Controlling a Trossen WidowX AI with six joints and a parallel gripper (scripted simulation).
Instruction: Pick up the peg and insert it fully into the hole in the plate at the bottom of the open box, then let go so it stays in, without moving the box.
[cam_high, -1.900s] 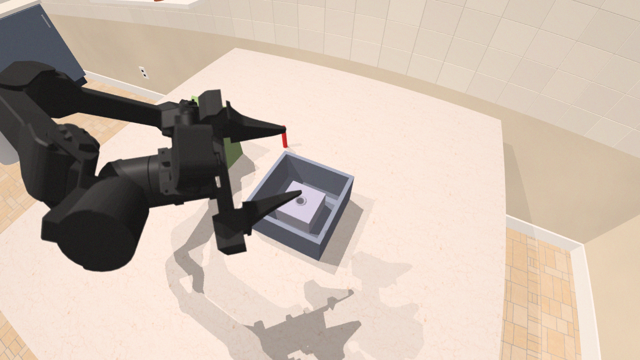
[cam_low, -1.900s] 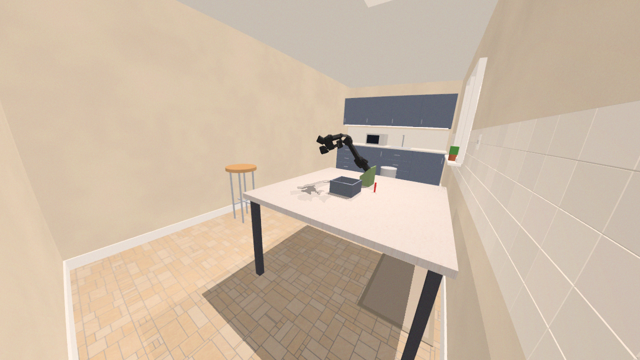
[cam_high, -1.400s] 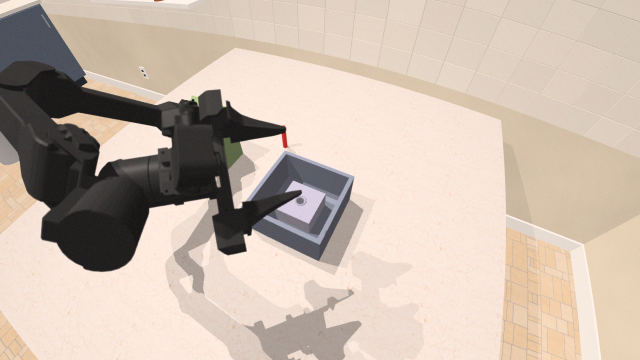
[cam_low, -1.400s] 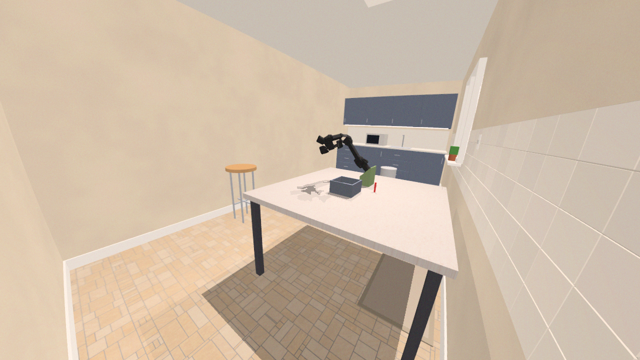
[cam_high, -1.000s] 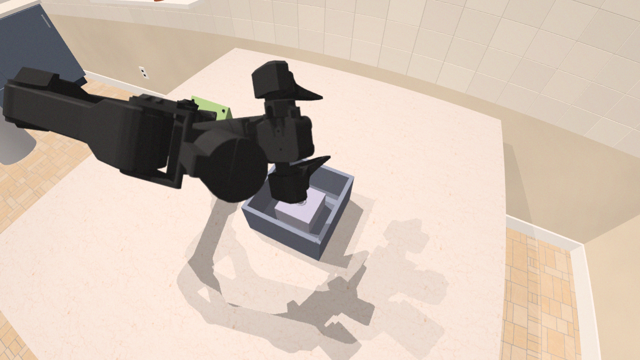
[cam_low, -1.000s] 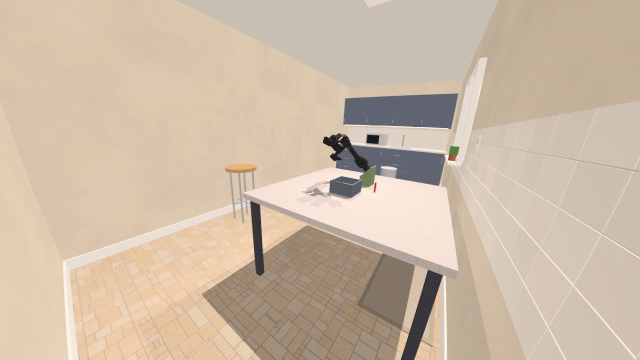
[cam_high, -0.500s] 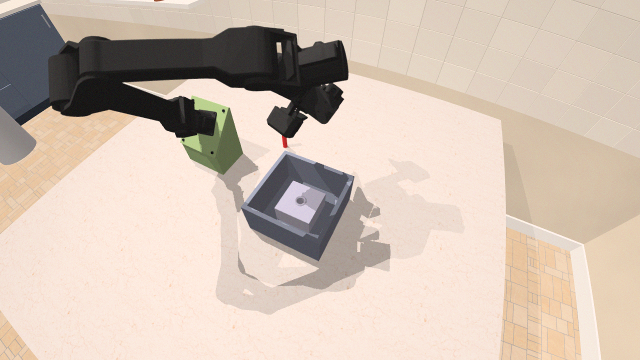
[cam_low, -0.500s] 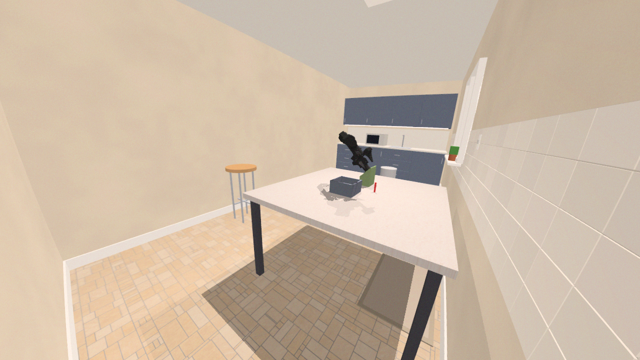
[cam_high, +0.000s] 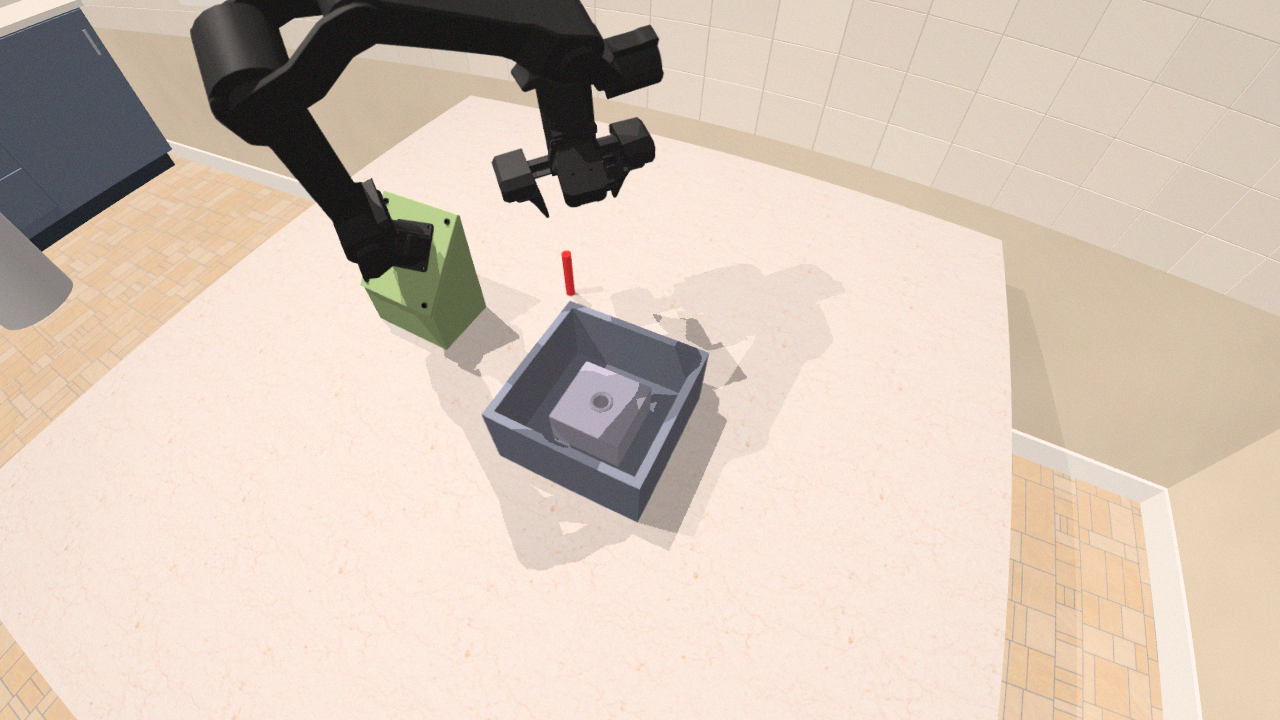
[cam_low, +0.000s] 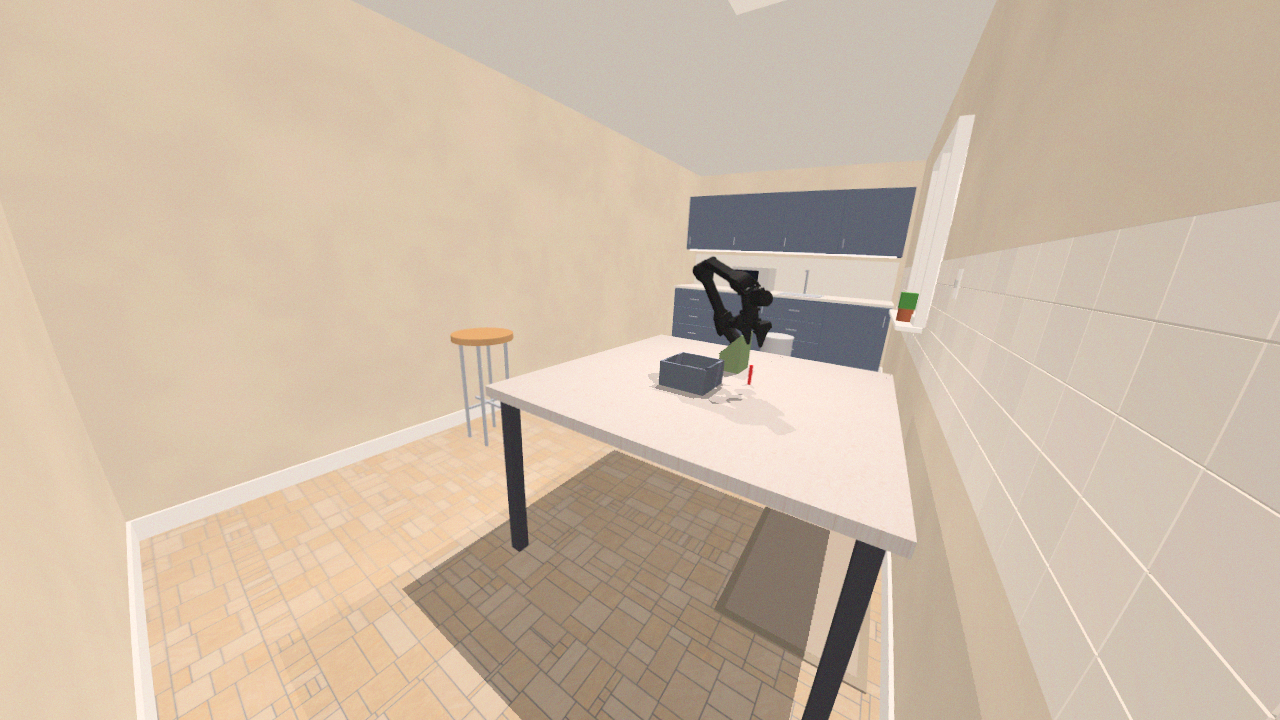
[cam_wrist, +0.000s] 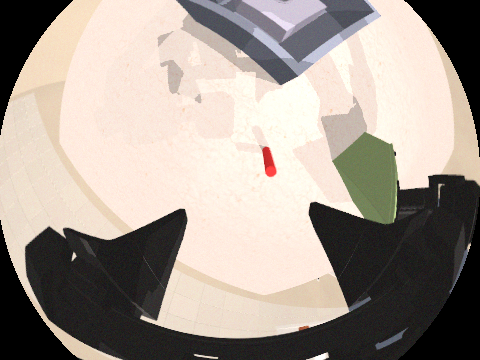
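Note:
A small red peg (cam_high: 567, 272) stands upright on the table just behind the open grey box. It also shows in the wrist view (cam_wrist: 268, 162) and in the exterior view (cam_low: 750, 374). Inside the box sits a light grey plate (cam_high: 597, 412) with a round hole (cam_high: 598, 402) on top. My gripper (cam_high: 572, 189) hangs above the peg, pointing down, open and empty. In the wrist view the peg lies between and beyond the two fingertips, with the box farther off.
The arm's green base block (cam_high: 427, 270) stands left of the peg and box. A stool (cam_low: 481, 337) stands beside the table. Kitchen cabinets (cam_low: 799, 220) line the back wall.

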